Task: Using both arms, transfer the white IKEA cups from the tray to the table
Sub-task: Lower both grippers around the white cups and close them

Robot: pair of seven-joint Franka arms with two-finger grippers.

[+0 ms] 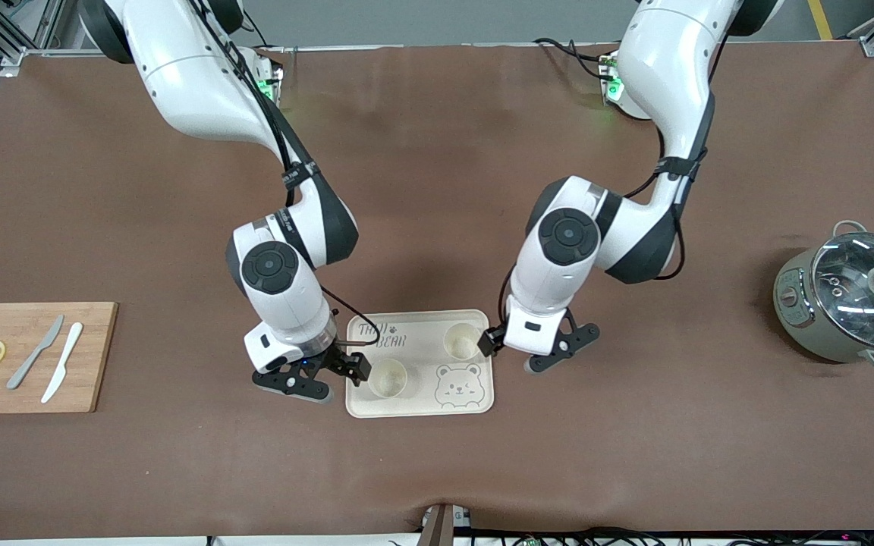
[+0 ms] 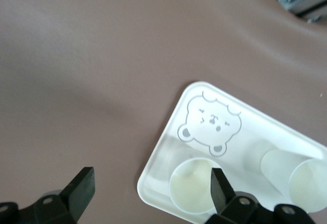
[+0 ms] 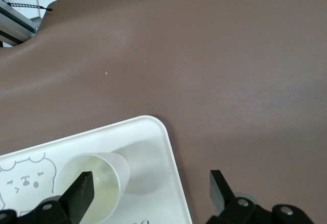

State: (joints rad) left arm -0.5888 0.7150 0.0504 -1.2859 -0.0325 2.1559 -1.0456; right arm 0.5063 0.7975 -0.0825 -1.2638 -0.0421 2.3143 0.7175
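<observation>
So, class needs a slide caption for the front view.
Two white cups stand on the bear tray; open left gripper and right gripper flank it.

Even, bright overhead light gives soft shadows under both arms on the brown table. The pot's glass lid shows white glare streaks. Wrist views look softer; the tray seems slightly overexposed, perhaps blurred.
</observation>
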